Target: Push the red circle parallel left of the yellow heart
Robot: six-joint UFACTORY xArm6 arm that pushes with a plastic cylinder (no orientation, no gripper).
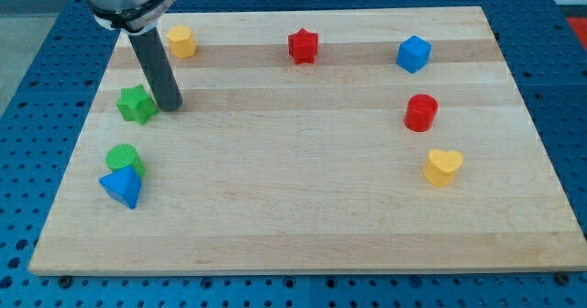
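The red circle [421, 112] sits on the wooden board at the view's right. The yellow heart [443, 167] lies just below it and slightly to the right, a small gap apart. My tip [169, 105] rests on the board at the view's upper left, far from both. It stands right beside the green star [137, 104], on that block's right side.
A yellow hexagon-like block [182, 41] is at the top left, a red star [303, 46] at the top middle, a blue cube [414, 53] at the top right. A green circle [122, 158] and a blue triangle [122, 188] touch at the left edge.
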